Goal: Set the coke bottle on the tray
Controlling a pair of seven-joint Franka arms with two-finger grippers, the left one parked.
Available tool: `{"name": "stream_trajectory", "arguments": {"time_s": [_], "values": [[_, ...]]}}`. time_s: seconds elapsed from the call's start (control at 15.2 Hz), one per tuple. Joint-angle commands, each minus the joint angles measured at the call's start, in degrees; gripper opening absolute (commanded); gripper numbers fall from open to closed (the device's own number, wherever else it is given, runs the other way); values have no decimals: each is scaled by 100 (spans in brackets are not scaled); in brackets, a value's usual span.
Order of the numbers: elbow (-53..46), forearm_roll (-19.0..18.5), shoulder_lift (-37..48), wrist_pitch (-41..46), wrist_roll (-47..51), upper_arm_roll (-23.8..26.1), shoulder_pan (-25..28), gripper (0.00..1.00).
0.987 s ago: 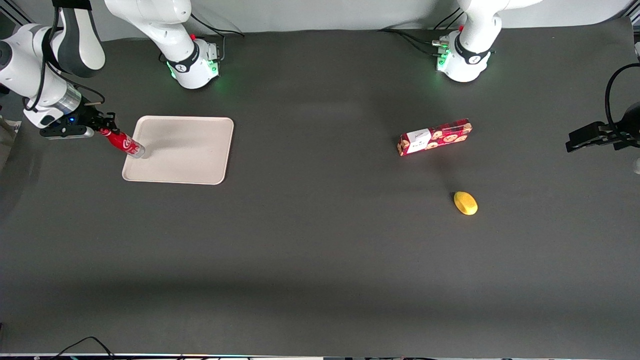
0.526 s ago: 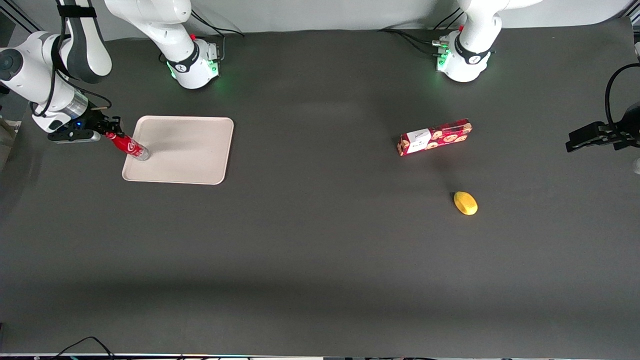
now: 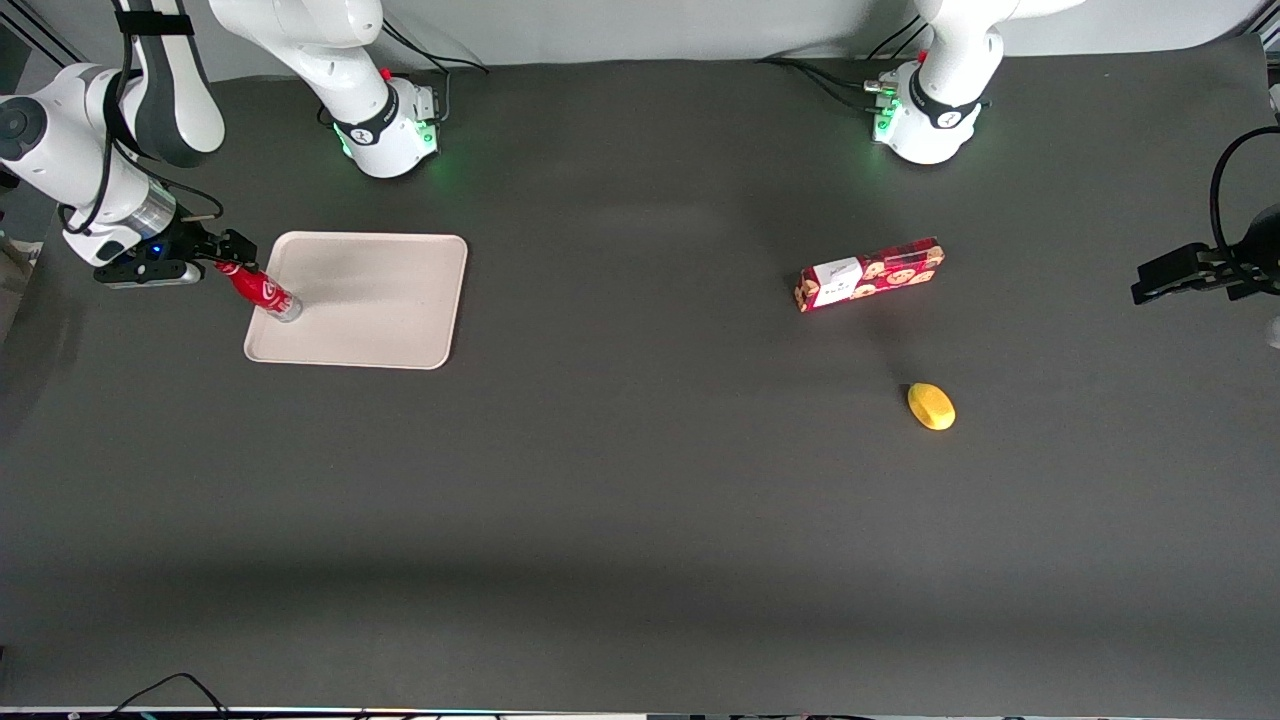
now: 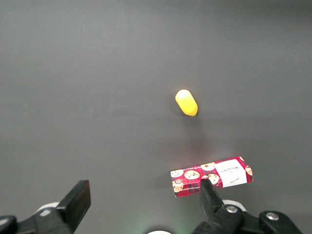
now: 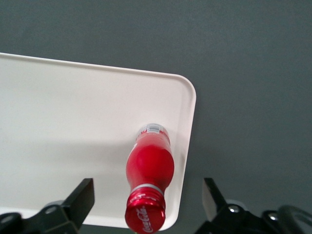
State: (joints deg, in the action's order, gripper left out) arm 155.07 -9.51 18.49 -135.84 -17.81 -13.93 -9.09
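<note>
The coke bottle (image 3: 262, 291) is red with a red cap and stands on the beige tray (image 3: 380, 300), close to the tray's edge toward the working arm's end of the table. My right gripper (image 3: 228, 258) is just above the bottle's cap. In the right wrist view the bottle (image 5: 150, 168) rises from the tray (image 5: 73, 122) near a rounded corner. The gripper (image 5: 147, 191) is open there. Its fingers (image 5: 80, 199) stand wide on either side of the cap and do not touch it.
A long red cookie box (image 3: 868, 273) and a yellow oval object (image 3: 931, 406) lie toward the parked arm's end of the table. Both also show in the left wrist view, the box (image 4: 211, 176) and the yellow object (image 4: 186, 102). Two arm bases stand at the table's back edge.
The gripper opened and let go of the bottle, which stands on the tray. The fingers now stand apart from the cap.
</note>
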Motion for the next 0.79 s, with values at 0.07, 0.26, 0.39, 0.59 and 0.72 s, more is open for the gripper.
{"name": "stream_trajectory", "arguments": {"time_s": [0.07, 0.26, 0.39, 0.59, 0.72], "values": [[-581, -68, 93, 582, 23, 426, -14, 100], [-1468, -15, 67, 1321, 120, 698, -5, 100], [-2240, 37, -81, 1857, 357, 969, 4, 100], [-3724, 677, -643, 2883, 524, 1208, 4, 100], [-4753, 758, -1082, 3596, 691, 1365, -5, 100]]}}
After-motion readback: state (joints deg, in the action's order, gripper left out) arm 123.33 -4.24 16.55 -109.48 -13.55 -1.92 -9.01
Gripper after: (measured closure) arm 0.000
